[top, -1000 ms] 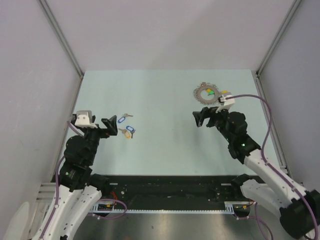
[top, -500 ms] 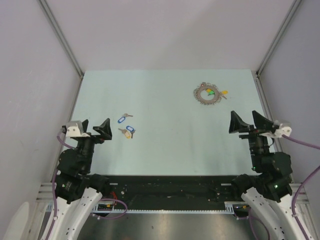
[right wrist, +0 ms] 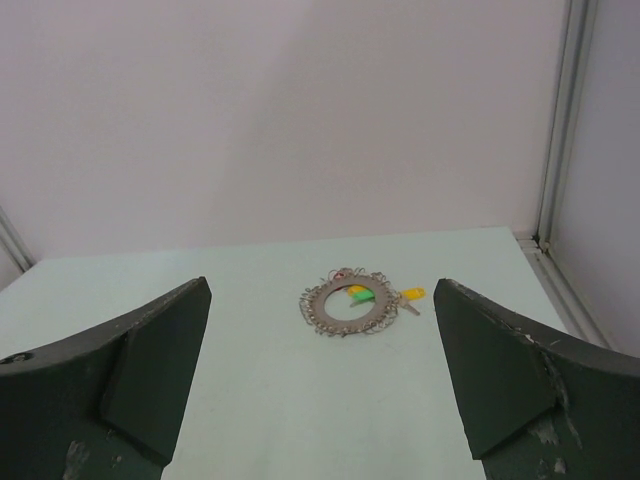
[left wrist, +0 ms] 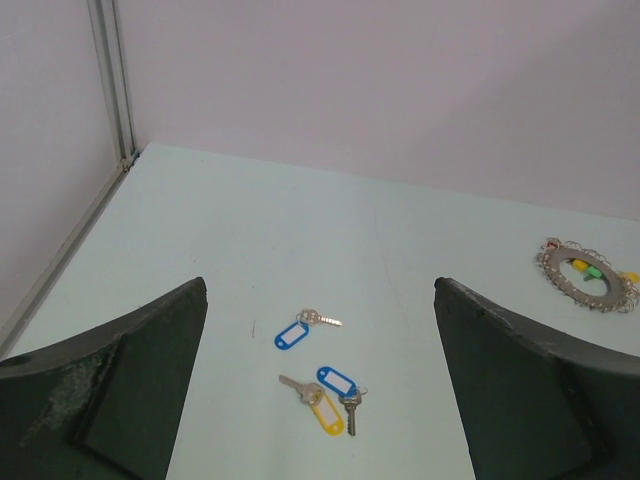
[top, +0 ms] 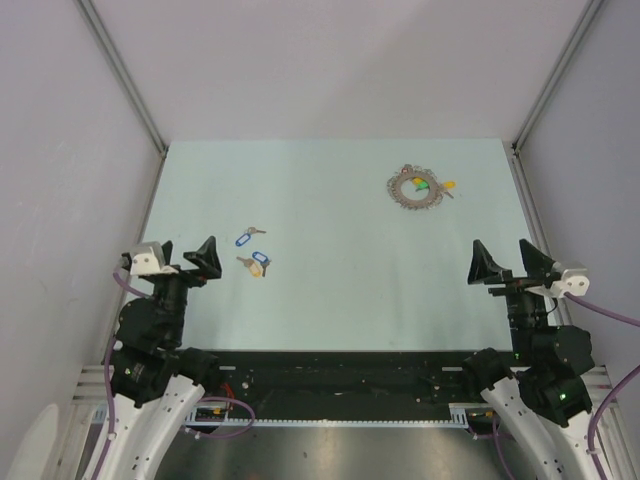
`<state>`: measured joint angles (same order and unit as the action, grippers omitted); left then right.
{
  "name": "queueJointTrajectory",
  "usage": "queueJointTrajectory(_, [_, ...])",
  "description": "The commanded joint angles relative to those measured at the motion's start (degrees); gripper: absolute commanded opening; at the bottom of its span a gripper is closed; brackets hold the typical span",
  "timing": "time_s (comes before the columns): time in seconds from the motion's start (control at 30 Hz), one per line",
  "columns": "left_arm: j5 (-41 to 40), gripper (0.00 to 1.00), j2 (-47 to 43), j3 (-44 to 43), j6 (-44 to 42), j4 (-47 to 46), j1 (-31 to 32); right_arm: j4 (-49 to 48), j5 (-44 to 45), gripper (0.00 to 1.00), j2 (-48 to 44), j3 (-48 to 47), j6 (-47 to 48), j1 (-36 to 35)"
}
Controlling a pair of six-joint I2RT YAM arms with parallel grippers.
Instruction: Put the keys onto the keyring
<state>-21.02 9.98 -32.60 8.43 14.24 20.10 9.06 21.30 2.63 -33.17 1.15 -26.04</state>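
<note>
- The keys (top: 252, 252) lie loose on the left half of the pale table (top: 330, 300). A single blue-tagged key (left wrist: 291, 336) sits a little farther back. Just nearer are a second blue-tagged key (left wrist: 338, 381) and a yellow-tagged key (left wrist: 325, 414), which touch each other
- The keyring (top: 415, 188) lies flat toward the far right of the table, well apart from the keys. Its rim is lined with small wire loops, and it has a few green and yellow tags. None of the loose keys is on it, so the job looks unstarted
- The left gripper (top: 186, 256) hangs over the near left edge, jaws spread wide and holding nothing. Its camera looks straight at the keys, so this arm seems the natural one to pick them up
- The right gripper (top: 507, 265) is likewise wide and empty at the near right. It faces the keyring, probably so it can steady the ring
- Both arms sit back from the things, so nothing is touched or covered
</note>
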Motion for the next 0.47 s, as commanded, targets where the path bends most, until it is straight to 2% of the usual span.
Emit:
queueJointTrajectory(0.0, [-3.1, 1.00, -0.2, 0.6, 0.0, -2.1, -0.4, 4.0, 1.2, 1.00, 0.2, -1.2, 1.1, 1.7])
queueJointTrajectory(0.13, [-3.3, 1.00, 1.2, 0.6, -0.1, -2.1, -0.4, 4.7, 0.4, 1.00, -0.5, -0.2, 0.3, 5.8])
queueJointTrajectory(0.43, [-3.7, 1.00, 1.6, 0.6, 0.2, -2.2, -0.4, 1.9, -4.5, 1.00, -0.9, 1.1, -2.3, 6.4])
